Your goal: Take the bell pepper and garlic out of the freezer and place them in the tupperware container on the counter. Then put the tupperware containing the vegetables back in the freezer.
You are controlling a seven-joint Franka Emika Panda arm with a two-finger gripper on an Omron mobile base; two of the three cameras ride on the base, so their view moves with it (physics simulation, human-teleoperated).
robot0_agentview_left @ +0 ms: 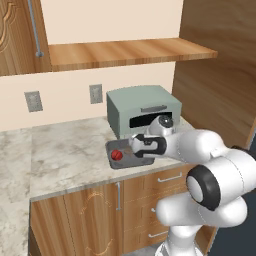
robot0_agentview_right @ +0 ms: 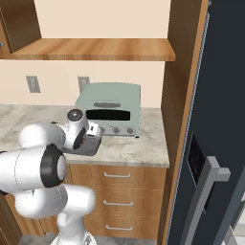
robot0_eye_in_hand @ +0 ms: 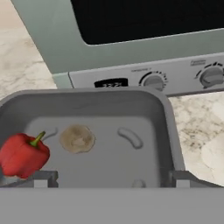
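A shallow dark grey tupperware container [robot0_eye_in_hand: 166, 118] with rounded corners and smooth, slightly see-through walls sits on a beige-grey marbled stone desk [robot0_agentview_left: 65, 150], just in front of a boxy grey-green toaster oven [robot0_eye_in_hand: 131, 48]. The oven has a dark glass window and a pale control strip with round knobs.

Inside the tub, a glossy red bell pepper [robot0_eye_in_hand: 22, 155] with a short green stem lies against one side wall. Near it, on the tub floor, rests a small, matte, beige-grey rounded garlic bulb [robot0_eye_in_hand: 77, 139]. The two are close together but not touching.

The claw [robot0_eye_in_hand: 111, 179] hangs directly above the tub with its jaws spread wide, one fingertip at each side of the container, gripping nothing. In the left base view the white arm reaches over the desk edge to the tub, where the red pepper shows as a small bright spot.

Below the desk are wooden drawers [robot0_agentview_right: 119, 189] with slim metal handles. To the right stands the tall dark slate-blue freezer [robot0_agentview_right: 215, 95] with a long grey handle.
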